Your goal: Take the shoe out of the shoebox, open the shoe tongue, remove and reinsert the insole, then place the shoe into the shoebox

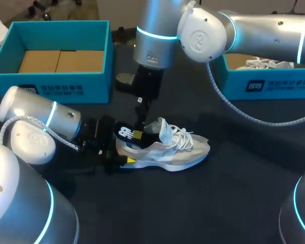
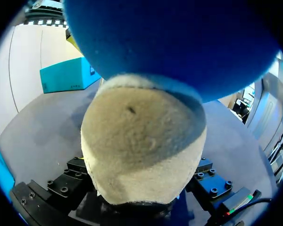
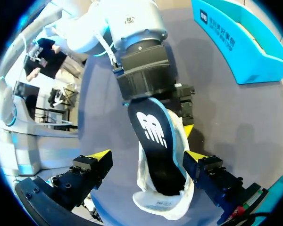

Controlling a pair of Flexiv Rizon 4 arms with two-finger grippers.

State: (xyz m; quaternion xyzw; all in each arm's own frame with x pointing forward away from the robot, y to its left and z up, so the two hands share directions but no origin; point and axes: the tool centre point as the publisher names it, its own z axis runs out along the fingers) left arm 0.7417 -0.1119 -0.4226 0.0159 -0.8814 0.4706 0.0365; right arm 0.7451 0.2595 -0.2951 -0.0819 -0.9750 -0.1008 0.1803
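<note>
While above the shoe (image 1: pixel 168 147), right arm (image 1: pixel 152 35) upright.

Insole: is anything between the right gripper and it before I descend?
Nothing visible. The insole lies uncovered in the shoe, straight ahead of the open right gripper. The left gripper holds the shoe's heel end, clear of that path.

The shoe (image 1: pixel 168 150) is pale, soft cloth with woven white laces (image 1: pixel 182 136); close up, its heel (image 2: pixel 141 141) looks fuzzy and matt, like suede. The insole (image 3: pixel 164 162) has a smooth dark face. The shoebox (image 1: pixel 94 82) is matt teal cardboard with plain brown card inside. The table (image 1: pixel 218 203) is dark, matt and finely textured. The left arm (image 1: pixel 58 114) and right arm (image 1: pixel 264 28) show brushed silver metal and glossy white plastic caps.
</note>
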